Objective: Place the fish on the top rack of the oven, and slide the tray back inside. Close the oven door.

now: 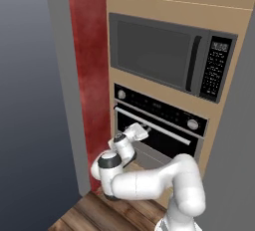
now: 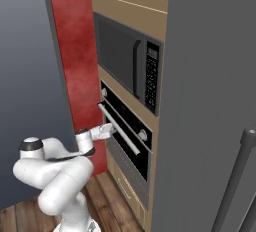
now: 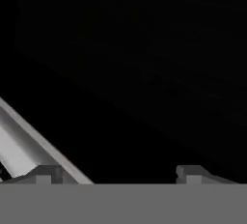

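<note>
I've got the jaws (image 1: 145,132) wide, holding nothing, near the middle of the oven (image 1: 158,125) door's handle (image 1: 154,123); I'd straddle the bar squarely before closing.

You face tan wood cabinetry (image 1: 226,120) housing a grey microwave (image 1: 169,56), beside a red wall strip (image 1: 89,75), above plank flooring (image 1: 104,215).

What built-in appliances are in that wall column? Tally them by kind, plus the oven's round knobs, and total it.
Microwave: 1
Oven: 1
Round silver oven knobs: 2
Total: 4
</note>
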Robot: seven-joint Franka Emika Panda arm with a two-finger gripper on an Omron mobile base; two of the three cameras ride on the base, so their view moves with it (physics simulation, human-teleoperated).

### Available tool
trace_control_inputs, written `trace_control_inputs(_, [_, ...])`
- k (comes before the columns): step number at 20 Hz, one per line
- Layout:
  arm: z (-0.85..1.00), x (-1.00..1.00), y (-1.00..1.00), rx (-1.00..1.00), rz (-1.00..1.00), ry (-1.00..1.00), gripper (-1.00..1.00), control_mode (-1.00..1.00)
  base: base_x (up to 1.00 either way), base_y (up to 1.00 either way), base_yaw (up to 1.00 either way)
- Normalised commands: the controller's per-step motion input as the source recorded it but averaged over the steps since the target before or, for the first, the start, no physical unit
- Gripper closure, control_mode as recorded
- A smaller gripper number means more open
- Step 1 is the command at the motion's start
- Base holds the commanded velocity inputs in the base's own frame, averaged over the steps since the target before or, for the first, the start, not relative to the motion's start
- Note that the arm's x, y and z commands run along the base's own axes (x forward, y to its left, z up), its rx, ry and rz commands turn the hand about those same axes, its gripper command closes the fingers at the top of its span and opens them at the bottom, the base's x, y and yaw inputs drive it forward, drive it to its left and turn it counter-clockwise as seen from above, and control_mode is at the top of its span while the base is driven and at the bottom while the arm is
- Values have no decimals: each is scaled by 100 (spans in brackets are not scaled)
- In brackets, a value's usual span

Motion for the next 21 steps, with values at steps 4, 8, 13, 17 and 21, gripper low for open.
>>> trace_control_inputs(4, [46, 66, -68, -32, -20, -29, -100, -100, 0, 0, 0])
trace_control_inputs(8, [29, 32, -87, -17, -20, -41, -100, -100, 0, 0, 0])
trace_control_inputs(13, [4, 0, -88, 1, -16, -38, -100, -100, 0, 0, 0])
trace_control_inputs(17, [0, 0, -38, 8, 0, -2, -100, -100, 0, 0, 0])
trace_control_inputs(21, [0, 0, -25, 7, 0, 0, -100, -100, 0, 0, 0])
